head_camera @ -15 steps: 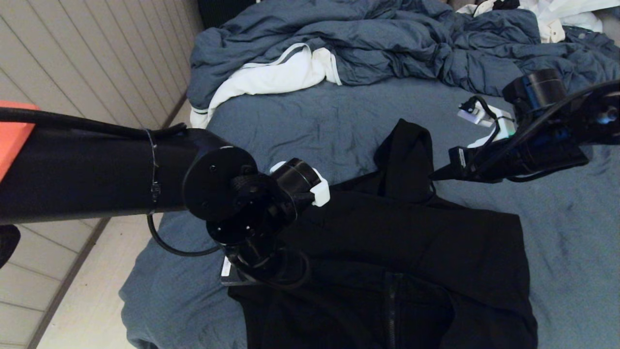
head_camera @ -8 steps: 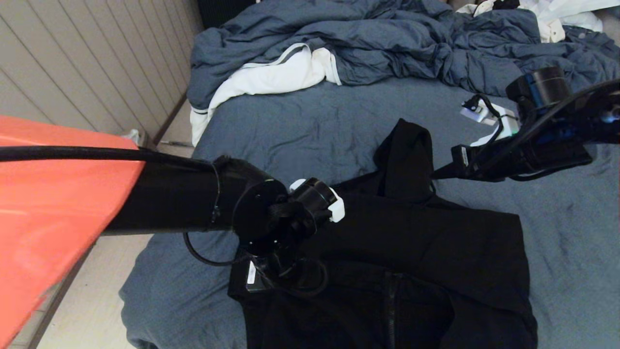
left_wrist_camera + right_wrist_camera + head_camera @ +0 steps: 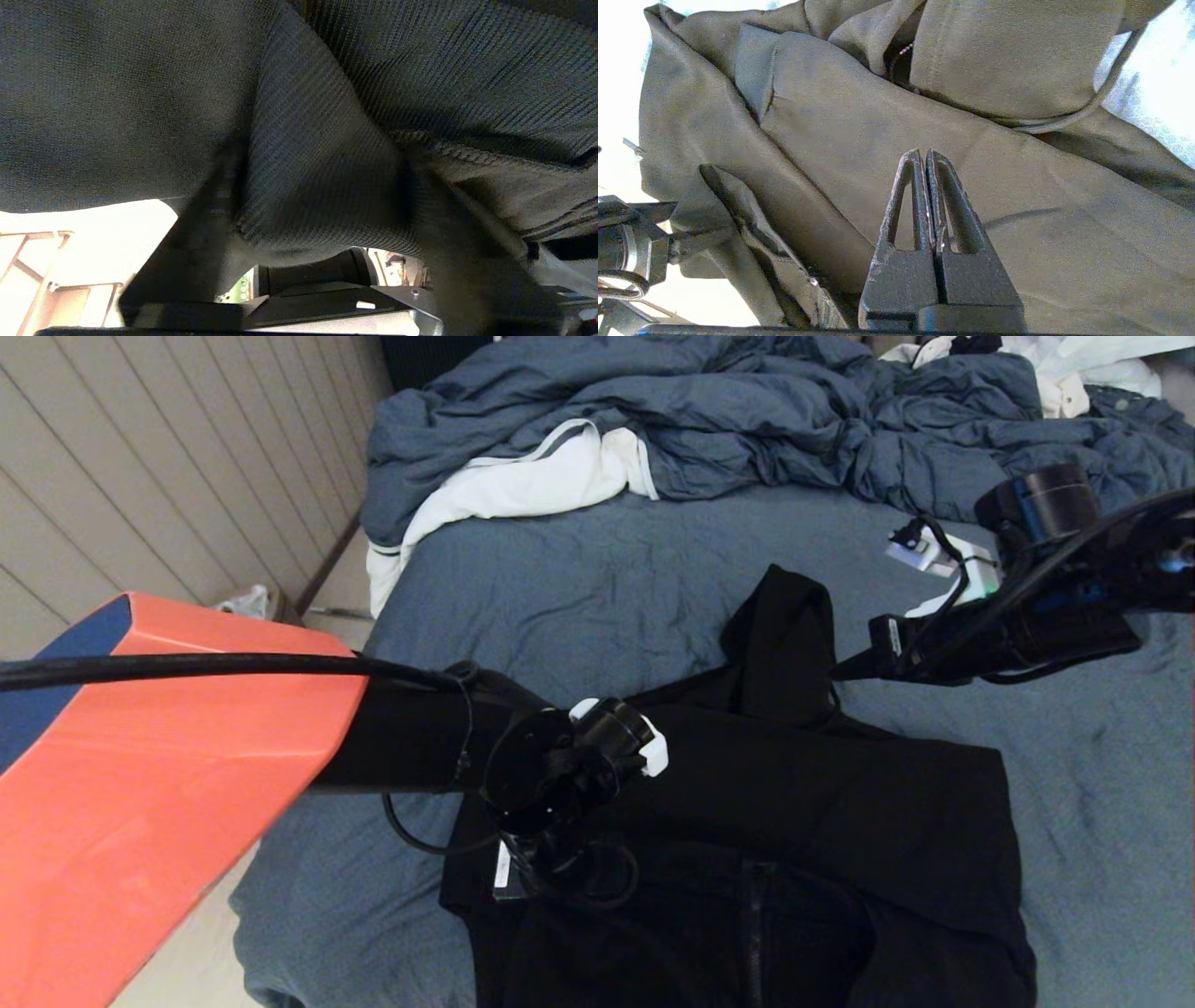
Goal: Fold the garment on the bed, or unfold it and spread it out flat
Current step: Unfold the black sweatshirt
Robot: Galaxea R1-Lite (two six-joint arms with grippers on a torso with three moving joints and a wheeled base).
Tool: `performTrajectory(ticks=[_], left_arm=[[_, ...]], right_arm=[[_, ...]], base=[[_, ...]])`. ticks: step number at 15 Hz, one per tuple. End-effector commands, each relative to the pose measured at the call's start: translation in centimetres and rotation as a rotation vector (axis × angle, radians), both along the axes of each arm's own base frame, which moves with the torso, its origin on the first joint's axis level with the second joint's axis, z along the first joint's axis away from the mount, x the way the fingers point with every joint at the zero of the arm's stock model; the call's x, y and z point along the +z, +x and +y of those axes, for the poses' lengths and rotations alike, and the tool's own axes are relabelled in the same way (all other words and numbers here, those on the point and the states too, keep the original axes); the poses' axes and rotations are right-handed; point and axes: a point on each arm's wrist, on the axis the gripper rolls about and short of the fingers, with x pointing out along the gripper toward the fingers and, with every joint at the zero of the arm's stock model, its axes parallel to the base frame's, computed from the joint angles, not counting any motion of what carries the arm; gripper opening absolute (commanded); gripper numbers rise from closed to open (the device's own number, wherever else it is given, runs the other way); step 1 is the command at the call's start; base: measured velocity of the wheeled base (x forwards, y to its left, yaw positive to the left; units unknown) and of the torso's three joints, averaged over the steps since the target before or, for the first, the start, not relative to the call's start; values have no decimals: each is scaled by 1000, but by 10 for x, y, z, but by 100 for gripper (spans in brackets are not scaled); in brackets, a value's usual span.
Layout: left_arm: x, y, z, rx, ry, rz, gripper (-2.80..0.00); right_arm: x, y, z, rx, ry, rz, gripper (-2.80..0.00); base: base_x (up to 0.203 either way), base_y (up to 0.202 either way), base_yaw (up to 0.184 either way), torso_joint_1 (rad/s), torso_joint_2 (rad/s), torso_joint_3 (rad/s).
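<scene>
Hoodie (image 3: 794,821) lies partly folded on the bed (image 3: 579,579), near its front edge. Left pincer (image 3: 523,882) grips the hoodie's left edge, likely to carry a fold across. Right pincer (image 3: 927,161), closed and empty, hovers beside the hood.

A: What is the garment (image 3: 822,821) made of?

B: Soft black cloth, matt all over. In the left wrist view its weave (image 3: 317,154) shows as fine ribbed knit, with a stitched seam along one fold.

A: And the bed (image 3: 579,579)?

B: Blue-grey cloth sheet, matt, lightly creased. The duvet (image 3: 709,420) behind it is the same dull fabric, heavily rumpled. The white cloth (image 3: 523,485) looks smooth, with grey trim.

A: The right claw (image 3: 924,156)?

B: Dark metal, worn and scuffed, rough at the edges, pressed together with nothing between. The left arm's casing (image 3: 401,747) is smooth black plastic with a slight sheen; its orange panel (image 3: 159,784) is smooth and matt.
</scene>
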Motion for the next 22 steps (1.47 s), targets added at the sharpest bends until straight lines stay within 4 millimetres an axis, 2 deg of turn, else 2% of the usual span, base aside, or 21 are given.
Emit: performTrajectory(ticks=[1, 5, 8, 11, 14, 19, 22], left_arm=[[2, -1, 1, 5, -2, 0, -280], [10, -9, 10, 1, -5, 15, -280], [18, -26, 14, -34, -22, 38, -280], [20, -55, 17, -104, -22, 98, -280], [25, -94, 15, -227, -35, 208, -280], [22, -146, 0, -431, 10, 326, -280], [17, -166, -7, -510, 42, 339, -280]], right_arm=[[-1, 1, 1, 3, 2, 6, -280], [0, 0, 0, 2, 2, 0, -280], [1, 0, 0, 1, 2, -5, -280], [1, 0, 0, 0, 2, -6, -280], [0, 0, 0, 2, 2, -3, -280], [1, 0, 0, 2, 2, -5, -280], [1, 0, 0, 2, 2, -5, -280]], base=[[0, 0, 0, 0, 0, 0], [0, 0, 0, 0, 0, 0], [0, 0, 0, 0, 0, 0], [0, 0, 0, 0, 0, 0], [0, 0, 0, 0, 0, 0], [0, 0, 0, 0, 0, 0], [0, 0, 0, 0, 0, 0]])
